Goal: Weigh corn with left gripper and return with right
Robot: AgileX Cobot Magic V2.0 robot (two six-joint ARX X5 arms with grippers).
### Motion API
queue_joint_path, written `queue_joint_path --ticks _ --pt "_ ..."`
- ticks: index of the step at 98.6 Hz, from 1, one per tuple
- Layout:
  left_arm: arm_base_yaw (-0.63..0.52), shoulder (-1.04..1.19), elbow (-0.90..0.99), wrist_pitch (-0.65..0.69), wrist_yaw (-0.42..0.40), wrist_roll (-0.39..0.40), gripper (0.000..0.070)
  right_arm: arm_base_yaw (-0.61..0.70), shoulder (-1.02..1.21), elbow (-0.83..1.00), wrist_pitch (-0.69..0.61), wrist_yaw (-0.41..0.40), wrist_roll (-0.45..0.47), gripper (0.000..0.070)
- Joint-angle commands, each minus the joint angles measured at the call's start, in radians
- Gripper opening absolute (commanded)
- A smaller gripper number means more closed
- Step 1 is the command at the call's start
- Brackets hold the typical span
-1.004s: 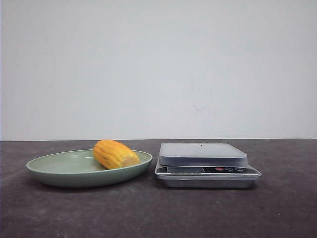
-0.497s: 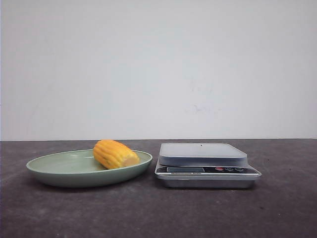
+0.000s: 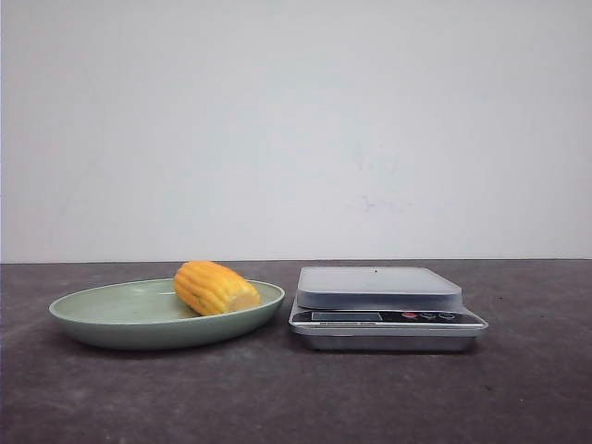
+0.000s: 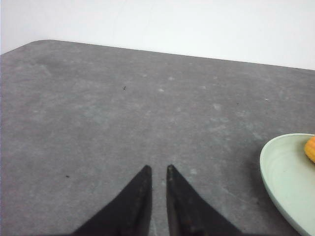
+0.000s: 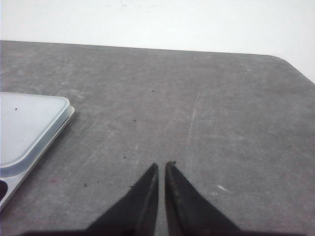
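Hovering over bare table (image 4: 98, 113): left pincer (image 4: 157, 169), fingers nearly together, narrow gap, holding nothing. Right pincer (image 5: 161, 165), likewise nearly closed, empty, near kitchen scale (image 3: 387, 307). Corn (image 3: 215, 288) lying on its side in green plate (image 3: 111, 324), just left of scale, apart from both pincers.

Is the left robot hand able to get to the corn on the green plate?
Probably yes. The corn lies uncovered on the green plate, nothing over or beside it. The left gripper hangs over bare table just beside the plate's rim, fingers nearly together, so it must open first.
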Motion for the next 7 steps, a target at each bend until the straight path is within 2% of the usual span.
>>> queue_joint_path --ticks 1,7 --pt "0.001 -0.002 -0.016 -0.007 0.0 0.008 0.0015 0.001 -0.001 -0.004 0.013 0.003 0.007 0.0016" --pt "0.001 -0.002 -0.016 -0.007 0.0 0.008 0.0015 0.001 -0.001 -0.004 0.013 0.003 0.007 0.0016"
